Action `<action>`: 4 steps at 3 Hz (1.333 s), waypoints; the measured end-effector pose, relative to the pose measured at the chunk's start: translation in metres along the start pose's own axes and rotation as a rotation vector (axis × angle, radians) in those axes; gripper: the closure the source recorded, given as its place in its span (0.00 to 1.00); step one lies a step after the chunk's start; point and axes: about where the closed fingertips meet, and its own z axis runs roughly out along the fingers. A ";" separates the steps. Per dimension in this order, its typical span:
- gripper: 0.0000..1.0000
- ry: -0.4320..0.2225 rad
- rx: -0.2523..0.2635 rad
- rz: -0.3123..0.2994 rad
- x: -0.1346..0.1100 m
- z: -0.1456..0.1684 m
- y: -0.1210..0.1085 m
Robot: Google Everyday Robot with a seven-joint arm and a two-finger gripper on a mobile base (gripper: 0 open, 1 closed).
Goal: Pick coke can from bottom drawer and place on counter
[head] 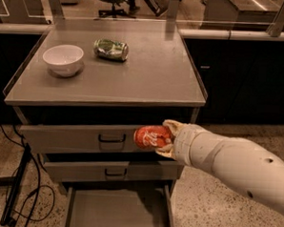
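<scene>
My gripper (165,137) is shut on the coke can (150,137), a red-orange can with white script, held on its side in front of the top drawer's face, below the counter's front edge. The white arm reaches in from the lower right. The bottom drawer (115,213) is pulled open below, its flat grey floor bare. The counter (149,70) is the grey cabinet top above the can.
A white bowl (63,59) stands at the counter's left. A green can (111,49) lies on its side behind it, near the back middle. Two upper drawers with black handles (111,138) are slightly open. Cables lie on the floor at left.
</scene>
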 end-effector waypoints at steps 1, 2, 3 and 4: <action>1.00 -0.001 0.003 0.000 -0.002 -0.002 -0.002; 1.00 -0.046 -0.012 0.036 -0.009 0.000 0.001; 1.00 -0.239 -0.072 0.130 -0.045 0.001 0.001; 1.00 -0.331 -0.041 0.168 -0.048 -0.041 -0.023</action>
